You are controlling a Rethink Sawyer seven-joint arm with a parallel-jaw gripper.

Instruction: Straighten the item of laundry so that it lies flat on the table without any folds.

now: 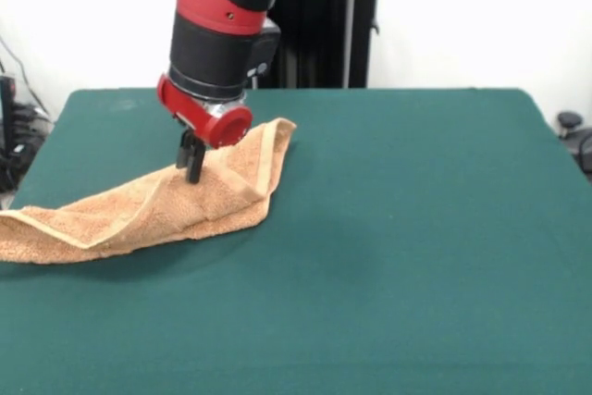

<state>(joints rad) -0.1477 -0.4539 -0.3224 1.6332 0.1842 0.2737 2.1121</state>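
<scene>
The orange-tan terry towel (139,210) lies folded and bunched on the left half of the dark green table (398,228). It stretches from a raised corner near the middle back down to the table's left edge. Its border bands show along the folded edges. No white tag shows. My gripper (192,171) comes down from above onto the towel's raised upper part. Its black fingers (195,160) stand close together and pinch a ridge of the cloth, which rises to them like a tent.
The black pedestal (324,25) stands behind the table's far edge. Cables and dark equipment (14,136) sit off the left side, and a small dark object (573,131) off the right.
</scene>
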